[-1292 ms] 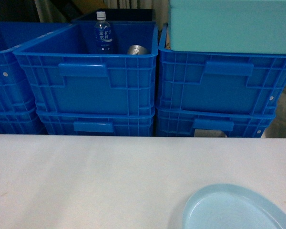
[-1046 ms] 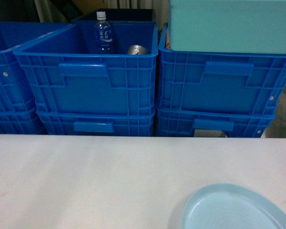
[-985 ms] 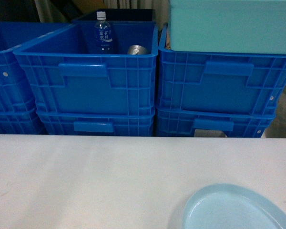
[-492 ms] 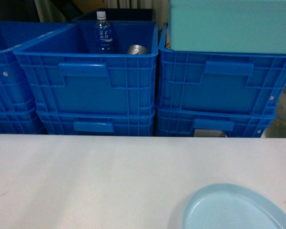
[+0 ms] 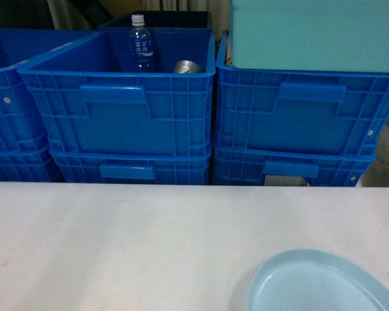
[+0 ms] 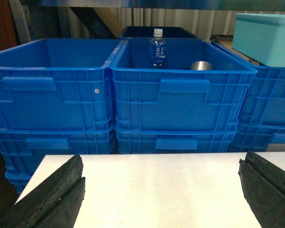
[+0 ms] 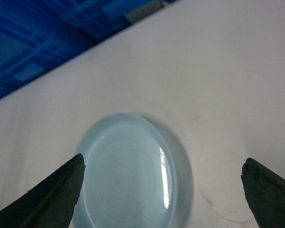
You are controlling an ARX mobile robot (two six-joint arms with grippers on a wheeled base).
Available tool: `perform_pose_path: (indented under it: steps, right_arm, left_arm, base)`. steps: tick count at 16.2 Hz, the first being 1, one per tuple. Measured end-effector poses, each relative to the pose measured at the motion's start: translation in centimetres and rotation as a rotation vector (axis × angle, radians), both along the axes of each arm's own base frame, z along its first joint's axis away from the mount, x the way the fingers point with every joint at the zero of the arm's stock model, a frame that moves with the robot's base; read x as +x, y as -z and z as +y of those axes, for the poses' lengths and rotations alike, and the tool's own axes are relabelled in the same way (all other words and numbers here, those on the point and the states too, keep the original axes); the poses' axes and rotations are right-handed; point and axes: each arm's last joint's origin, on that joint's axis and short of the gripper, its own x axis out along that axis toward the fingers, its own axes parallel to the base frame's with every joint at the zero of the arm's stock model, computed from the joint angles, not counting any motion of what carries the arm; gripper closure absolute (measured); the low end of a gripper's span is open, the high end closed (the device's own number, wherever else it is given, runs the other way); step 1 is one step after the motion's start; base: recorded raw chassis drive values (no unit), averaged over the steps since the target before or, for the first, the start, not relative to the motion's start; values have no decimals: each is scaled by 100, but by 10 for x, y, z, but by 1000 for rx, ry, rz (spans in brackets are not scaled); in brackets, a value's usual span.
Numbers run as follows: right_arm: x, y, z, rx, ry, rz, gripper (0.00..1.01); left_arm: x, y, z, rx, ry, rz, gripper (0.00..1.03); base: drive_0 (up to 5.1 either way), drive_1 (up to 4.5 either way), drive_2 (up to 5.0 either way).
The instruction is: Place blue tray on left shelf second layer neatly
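The blue tray (image 7: 126, 178) sits flat on the worktop (image 5: 117, 246), near right corner — directly under the right pincer (image 7: 161, 190), jaws spread wide either side of it. Left pincer (image 6: 164, 194) is also agape, holding nothing, well off — so right arm's the obvious pick.

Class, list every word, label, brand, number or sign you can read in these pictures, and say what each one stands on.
Bottle label: white characters on blue, too small and blurred to read in the head or left wrist view.
Blue crates, turquoise box, blue tray, white table: no writing visible.
No text here can be quoted.
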Motion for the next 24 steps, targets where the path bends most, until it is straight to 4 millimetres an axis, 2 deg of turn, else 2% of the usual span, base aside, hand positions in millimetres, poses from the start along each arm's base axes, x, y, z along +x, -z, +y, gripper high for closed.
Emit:
perform_pose_path:
  steps: [3,7,10,14,19,24]
  right_arm:
    - [13,12,-4,-76,-67,69,3]
    - [21,28,20,-204,-257,111,3]
    - [19,45,29,-243,-292,154,3]
    - [15,59,33,-243,-305,170,3]
    - [13,69,53,-184,-342,157,3]
    - [12,77,53,-158,-319,145,3]
  left_arm:
    - [0,0,0,0,0,0,5]
    - [0,0,0,0,0,0,5]
    - [0,0,0,0,0,0,5]
    - [0,0,0,0,0,0,5]
    - [0,0,0,0,0,0,5]
    - [0,0,0,0,0,0,5]
  base:
    - [0,0,0]
    - [0,0,0]
    - [0,0,0]
    - [0,0,0]
    - [0,0,0]
    - [0,0,0]
